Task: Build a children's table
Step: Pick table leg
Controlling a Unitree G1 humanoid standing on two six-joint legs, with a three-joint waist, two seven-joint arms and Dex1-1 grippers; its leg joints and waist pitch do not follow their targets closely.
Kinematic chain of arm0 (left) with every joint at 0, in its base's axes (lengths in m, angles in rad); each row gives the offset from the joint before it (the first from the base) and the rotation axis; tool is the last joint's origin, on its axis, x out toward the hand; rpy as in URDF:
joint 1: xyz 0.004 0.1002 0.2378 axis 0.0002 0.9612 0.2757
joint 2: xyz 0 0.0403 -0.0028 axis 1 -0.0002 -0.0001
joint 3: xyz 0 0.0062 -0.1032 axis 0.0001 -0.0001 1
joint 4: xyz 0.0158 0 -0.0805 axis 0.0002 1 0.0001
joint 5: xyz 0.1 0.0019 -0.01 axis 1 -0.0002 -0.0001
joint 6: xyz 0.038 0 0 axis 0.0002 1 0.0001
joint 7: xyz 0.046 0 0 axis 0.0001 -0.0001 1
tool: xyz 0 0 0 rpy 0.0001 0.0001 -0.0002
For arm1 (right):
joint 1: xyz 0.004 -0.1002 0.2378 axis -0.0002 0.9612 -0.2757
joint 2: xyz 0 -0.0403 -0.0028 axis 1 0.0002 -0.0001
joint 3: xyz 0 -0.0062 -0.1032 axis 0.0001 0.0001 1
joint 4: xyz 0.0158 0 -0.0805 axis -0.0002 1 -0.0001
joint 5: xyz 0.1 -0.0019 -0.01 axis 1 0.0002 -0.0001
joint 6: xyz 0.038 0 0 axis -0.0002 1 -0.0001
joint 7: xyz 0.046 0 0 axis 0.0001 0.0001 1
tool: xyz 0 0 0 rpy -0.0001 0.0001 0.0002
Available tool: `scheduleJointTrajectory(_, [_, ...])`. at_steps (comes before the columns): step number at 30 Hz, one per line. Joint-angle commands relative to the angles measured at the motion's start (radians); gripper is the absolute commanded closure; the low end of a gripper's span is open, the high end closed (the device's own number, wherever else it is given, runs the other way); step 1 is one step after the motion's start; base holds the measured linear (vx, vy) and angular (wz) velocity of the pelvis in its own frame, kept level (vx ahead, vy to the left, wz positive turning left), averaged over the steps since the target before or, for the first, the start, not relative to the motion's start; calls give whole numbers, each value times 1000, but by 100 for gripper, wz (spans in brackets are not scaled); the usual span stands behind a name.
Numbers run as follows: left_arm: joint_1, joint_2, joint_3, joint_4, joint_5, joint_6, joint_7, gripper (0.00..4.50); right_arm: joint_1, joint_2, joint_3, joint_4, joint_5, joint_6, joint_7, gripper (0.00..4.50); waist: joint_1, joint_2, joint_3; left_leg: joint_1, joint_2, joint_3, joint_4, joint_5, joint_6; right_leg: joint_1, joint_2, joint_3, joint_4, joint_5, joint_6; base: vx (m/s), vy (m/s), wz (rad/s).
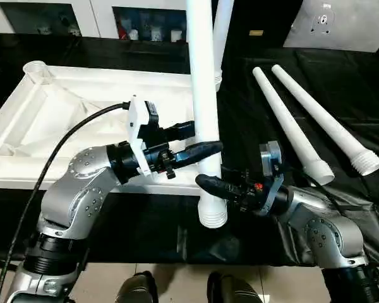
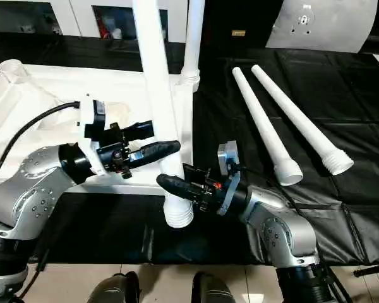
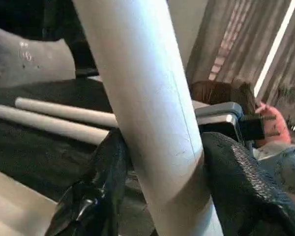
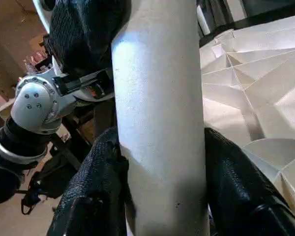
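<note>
- While both grippers hold one leg (image 1: 202,76) upright at the bench (image 1: 145,221) front edge, its ribbed end hangs low.
- Right gripper (image 1: 222,180): jaws clamped on the leg's lower part, likely carrying it.
- Left gripper (image 1: 199,140): jaws straddle the leg higher up, apparently steadying; firm grip unclear.
- Tabletop (image 1: 63,113) lies ribs-up, just behind; two spare legs (image 1: 297,126) lie right.

A white tubular leg (image 4: 160,123) is standing between the two black textured fingers (image 4: 96,191) of the right gripper (image 4: 160,196), both pads pressing against its sides. The left gripper (image 4: 86,34) is touching the same leg farther along. Behind, the table top's ribbed underside (image 4: 250,93) is lying with a round corner socket (image 4: 278,155).
</note>
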Motion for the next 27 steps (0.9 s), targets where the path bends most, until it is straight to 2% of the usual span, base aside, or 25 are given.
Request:
scheduleJointTrajectory(1, [0, -15, 2, -34, -48, 69, 22, 235, -25, -10, -42, 10, 6, -18, -22, 262, 2, 0, -79, 28, 51, -22, -68, -183, 39, 53, -75, 45, -73, -287, -216, 0, 0, 0])
scheduleJointTrajectory(4, [-3, -49, 39, -39, -148, 164, 72, 238, -28, -11, -41, 14, 1, -23, -25, 262, 2, 0, -80, 28, 50, -22, -66, -183, 35, 52, -74, 45, -73, -288, -222, 0, 0, 0])
scheduleJointTrajectory(7, [1, -42, 20, -41, -130, 172, 69, 238, -30, -11, -41, 17, -2, -27, -26, 262, 2, -4, -80, 27, 50, -23, -67, -182, 44, 54, -72, 45, -76, -300, -206, 0, 0, 0])
scheduleJointTrajectory(11, [4, -22, 6, -33, -106, 223, 91, 238, -40, -13, -34, 23, -19, -41, -34, 262, 2, -1, -80, 29, 50, -24, -68, -176, 45, 52, -72, 44, -76, -303, -196, 0, 0, 0])
scheduleJointTrajectory(13, [4, -25, 14, -35, -115, 228, 97, 238, -43, -15, -28, 25, -30, -51, -35, 262, 2, -2, -79, 29, 50, -23, -68, -181, 44, 52, -72, 45, -77, -309, -197, 0, 0, 0])
scheduleJointTrajectory(15, [-4, -34, 48, -43, -163, 271, 134, 238, -50, -11, -20, 18, -41, -54, -49, 263, 1, -1, -79, 28, 50, -23, -68, -187, 34, 51, -73, 44, -76, -320, -197, 0, 0, 0])
scheduleJointTrajectory(19, [-29, -48, 71, -45, -154, 224, 141, 238, -70, -2, -20, 2, -43, -49, -71, 263, 2, -1, -78, 29, 50, -25, -69, -196, 33, 51, -72, 45, -81, -342, -184, 0, 0, 0])
scheduleJointTrajectory(22, [-48, -56, 87, -37, -154, 228, 165, 238, -82, 0, -19, 0, -61, -54, -93, 263, 1, 1, -82, 30, 50, -24, -67, -183, 33, 52, -71, 45, -75, -303, -193, 0, 0, 0])
scheduleJointTrajectory(25, [-114, -54, 118, -10, -131, 218, 217, 238, -124, 2, -16, 4, -97, -42, -150, 263, 1, 0, -84, 30, 47, -23, -66, -169, 33, 52, -70, 45, -73, -285, -196, 0, 0, 0])
scheduleJointTrajectory(27, [-142, -49, 132, 1, -132, 223, 232, 238, -140, 3, -19, 1, -95, -28, -161, 263, 2, -1, -85, 30, 46, -23, -64, -162, 30, 54, -71, 44, -73, -289, -190, 0, 0, 0])
